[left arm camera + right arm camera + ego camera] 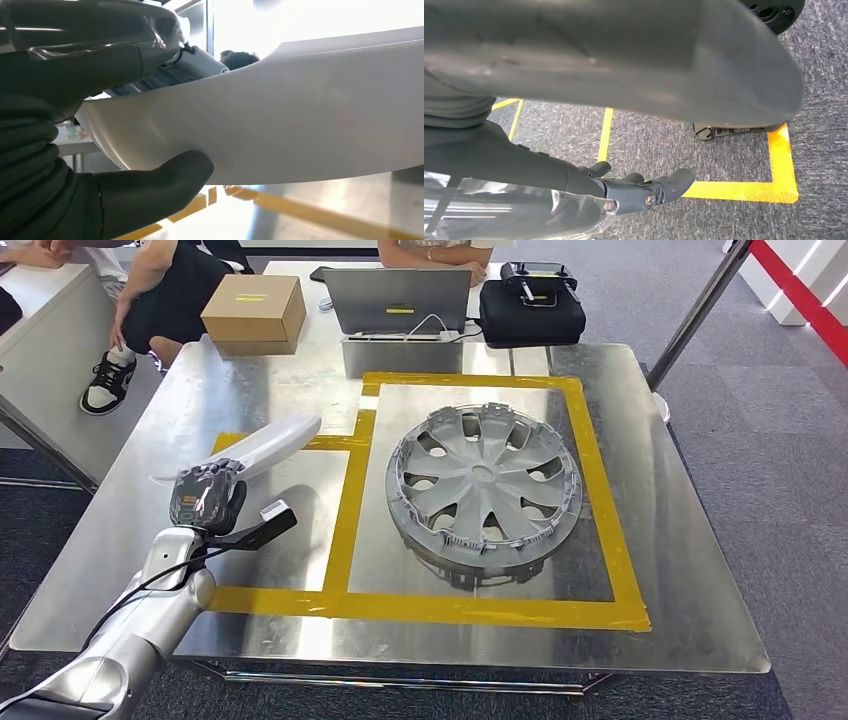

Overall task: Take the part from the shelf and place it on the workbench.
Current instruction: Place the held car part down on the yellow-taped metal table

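Clamped on one end of a long, pale grey part [262, 445], the robot's left hand [208, 496] hovers over the left side of the metal tabletop [690, 570], above the smaller of two areas marked out in yellow tape [345, 510]. From the left wrist camera the grip reads clearly: a thick thumb [165, 177] presses up under the part's lower edge while dark fingers [90, 55] fold over its upper side, and the smooth curved body of the part runs away from the hand with tape and shiny metal visible beneath it. It looks to be carried clear of the surface rather than resting on it, though I cannot say how much gap remains. The right hand [644, 190] hangs low beside the body over grey carpet with yellow floor tape [744, 190], its fingers loosely apart and nothing in them. On the tabletop, the larger taped square holds a grey wheel cover [485, 490], well apart from the part; a cardboard box [255, 310], a laptop [397, 300] and a black case [532, 308] sit at the far edge, where people are seated. I judge the fetching is done and the placing step is under way. The next move calls for lowering the part flat inside the small taped area, keeping its far tip from swinging toward the wheel cover, then releasing the grip only once it rests.
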